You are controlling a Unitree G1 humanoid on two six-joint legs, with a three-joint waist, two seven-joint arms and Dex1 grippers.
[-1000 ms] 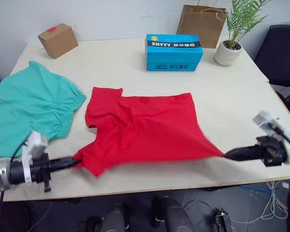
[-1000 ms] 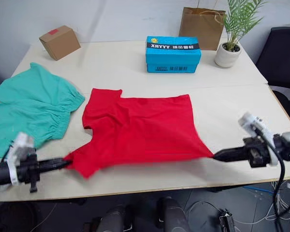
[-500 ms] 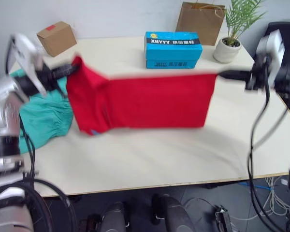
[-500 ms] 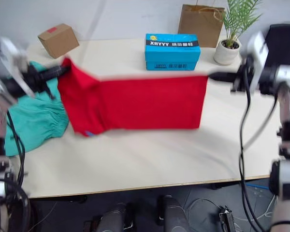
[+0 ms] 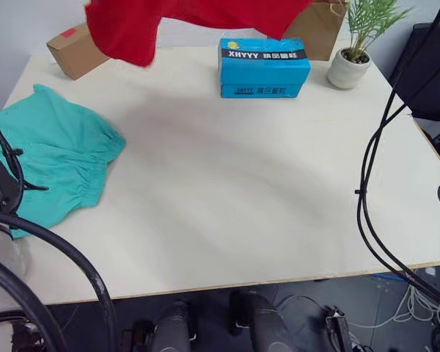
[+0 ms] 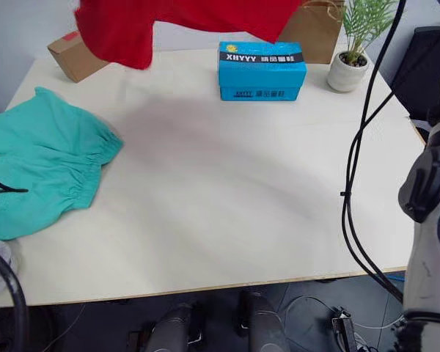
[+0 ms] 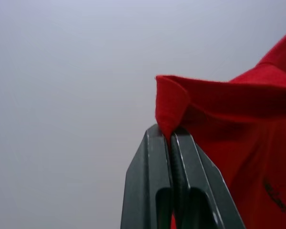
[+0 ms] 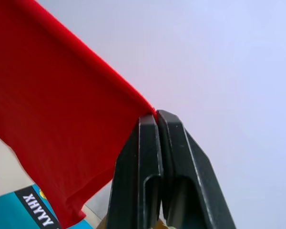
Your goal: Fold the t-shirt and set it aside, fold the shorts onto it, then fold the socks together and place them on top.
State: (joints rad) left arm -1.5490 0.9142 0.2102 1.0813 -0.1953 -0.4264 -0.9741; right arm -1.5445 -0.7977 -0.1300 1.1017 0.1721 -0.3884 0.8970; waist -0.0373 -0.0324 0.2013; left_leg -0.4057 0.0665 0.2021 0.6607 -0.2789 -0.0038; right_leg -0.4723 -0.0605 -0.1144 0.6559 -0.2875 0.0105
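The red t-shirt (image 5: 132,33) hangs in the air high over the far side of the table, its lower edge dangling into the top of the head views. My left gripper (image 7: 171,136) is shut on a folded corner of the t-shirt (image 7: 238,124). My right gripper (image 8: 155,117) is shut on another edge of the t-shirt (image 8: 47,109). The teal-green shorts (image 5: 48,165) lie flat at the table's left side. The socks are partly in view at the table's near left corner.
A blue box (image 5: 264,67) stands at the far middle of the table (image 5: 242,205). Behind it are a brown paper bag (image 5: 324,29), a potted plant (image 5: 352,62) at the far right and a cardboard box (image 5: 72,53) at the far left. Black cables (image 5: 370,169) hang at the right.
Both arms have lifted the t-shirt from the table up above the far edge, so most of it has left the top of the head views. The shorts have not moved.
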